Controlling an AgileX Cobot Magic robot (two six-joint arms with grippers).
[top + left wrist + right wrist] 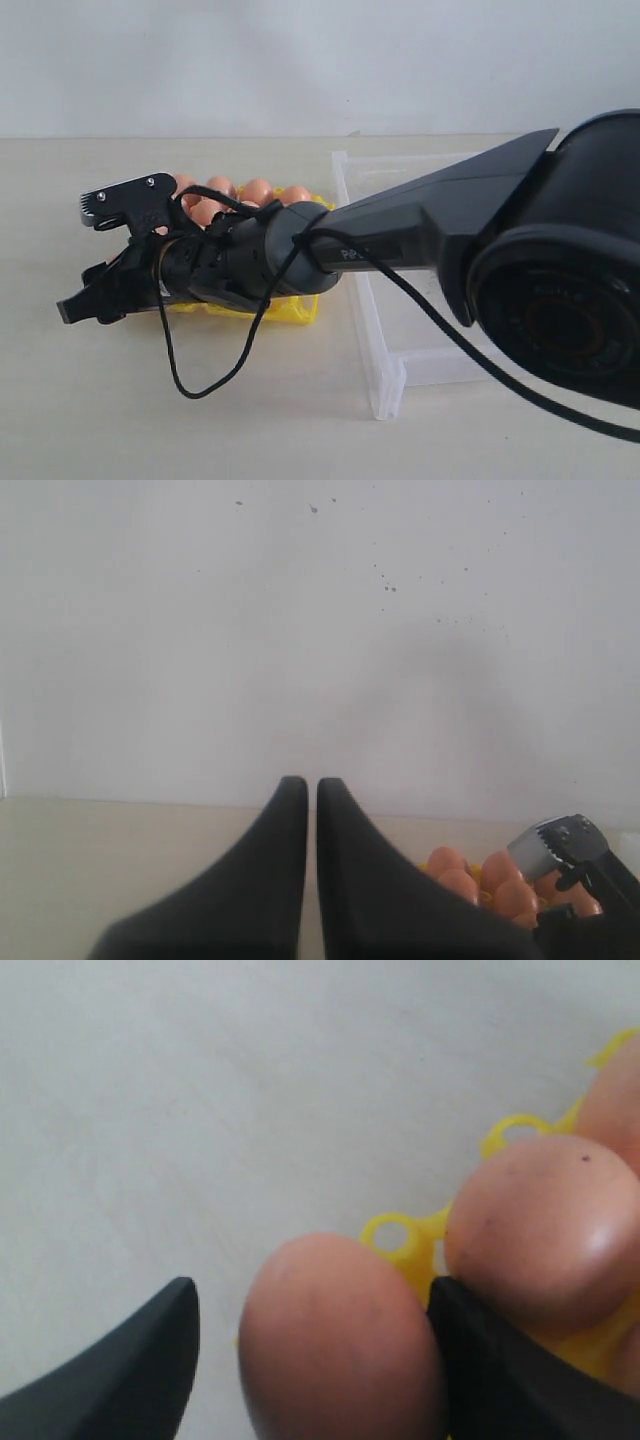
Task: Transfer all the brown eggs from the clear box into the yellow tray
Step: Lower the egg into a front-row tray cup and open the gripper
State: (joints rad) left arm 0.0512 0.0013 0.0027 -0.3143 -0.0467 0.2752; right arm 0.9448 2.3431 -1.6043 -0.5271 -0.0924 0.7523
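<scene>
While the right claw (312,1300) hangs spread over the yellow tray (395,1235) | one brown egg (335,1360) sits inside its gap, loose | left claw (312,800) pressed together, farther away

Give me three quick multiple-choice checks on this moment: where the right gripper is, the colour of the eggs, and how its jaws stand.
1. Where is the right gripper?
A. parked beside its own base
B. at the yellow tray
C. against the back wall

2. What colour are the eggs in the tray?
A. white
B. green
C. brown

3. How do the right gripper's jaws stand?
A. open around an egg
B. shut with nothing between them
C. shut on a cable

Answers:
1 B: in the exterior view the arm reaches over the tray, and its gripper is at the tray's edge.
2 C: every egg in view is orange-brown.
3 A: the right wrist view shows a clear gap between one finger and the egg.
</scene>
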